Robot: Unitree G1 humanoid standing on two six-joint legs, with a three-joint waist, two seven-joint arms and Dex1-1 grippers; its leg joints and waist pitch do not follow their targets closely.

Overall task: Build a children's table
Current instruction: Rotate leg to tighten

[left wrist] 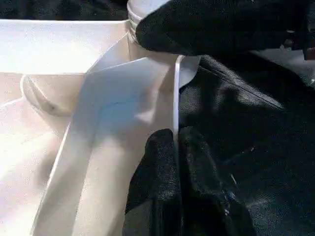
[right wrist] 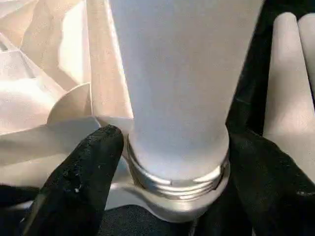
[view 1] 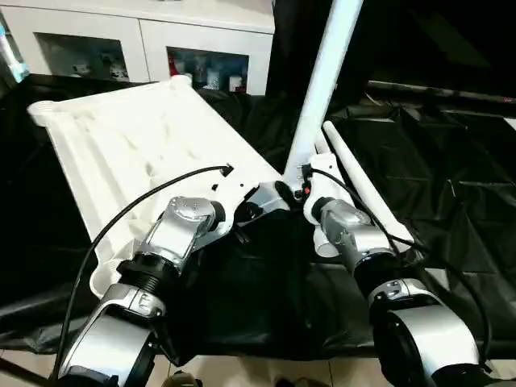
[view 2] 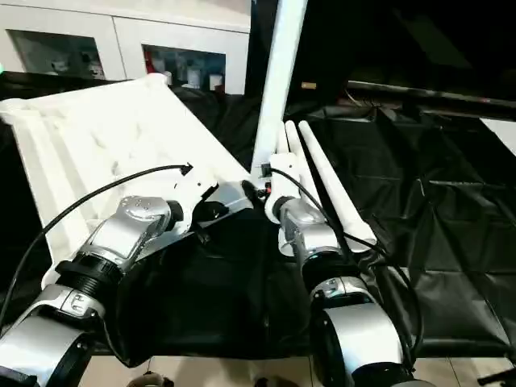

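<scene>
Forearms cover the near corner of the table top (view 1: 121,153), so the socket there is mostly hidden in the head views. Left gripper (left wrist: 174,147) is pinched closed on the thin edge wall of the top beside that corner. Right gripper (right wrist: 172,162) has its fingers (right wrist: 83,167) clasped around the base of the upright leg (view 1: 322,81), whose threaded end sits at the corner socket; how deep it is seated is unclear. That leg's upper end is cut off. Top lies ribbed side up on the black sheet (view 1: 435,177), white, slanting away toward the far left. Three loose legs (view 2: 322,181) lie side by side just right of the upright one. Beyond stands a white cabinet (view 1: 145,40), contents blurred.
</scene>
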